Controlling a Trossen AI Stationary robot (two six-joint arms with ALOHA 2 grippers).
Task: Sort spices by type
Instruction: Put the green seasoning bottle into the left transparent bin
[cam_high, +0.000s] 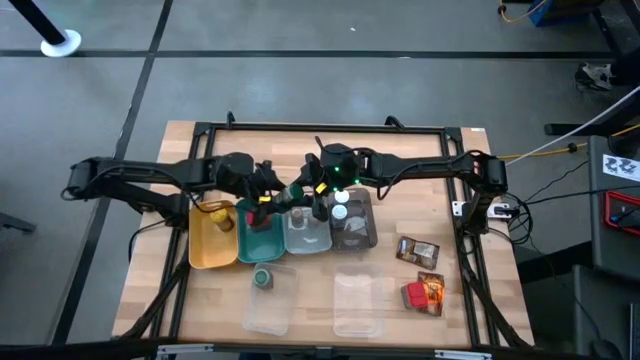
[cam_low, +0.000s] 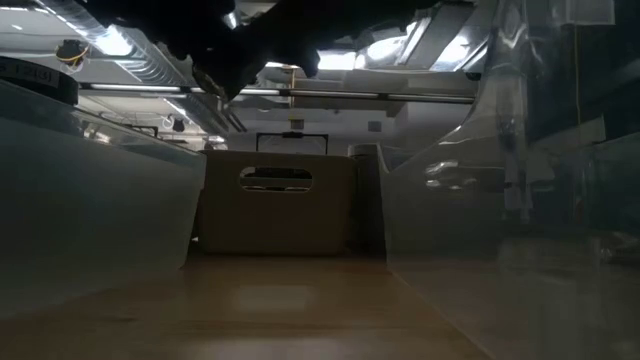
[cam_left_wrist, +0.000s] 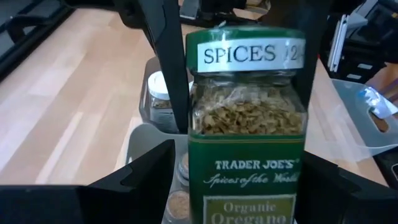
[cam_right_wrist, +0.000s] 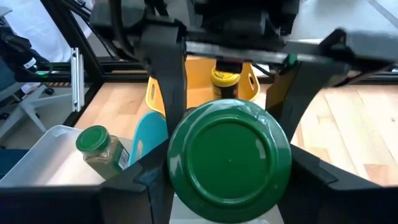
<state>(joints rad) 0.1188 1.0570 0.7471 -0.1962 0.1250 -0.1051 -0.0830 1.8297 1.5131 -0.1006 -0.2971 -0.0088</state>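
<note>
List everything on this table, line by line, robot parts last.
trays: four, yellow, teal, two greyish, one row mid-table
yellow-labelled jar: one, in the yellow tray
white-capped jars: two, rightmost tray
green-capped jar: one, in the left clear bin
clear bins: two, front
pouches: two, brown and orange-red, right side
red box: one, beside the nearer pouch
oregano jar: one, green, held above the trays
left gripper, right gripper: fingers flank the oregano jar
</note>
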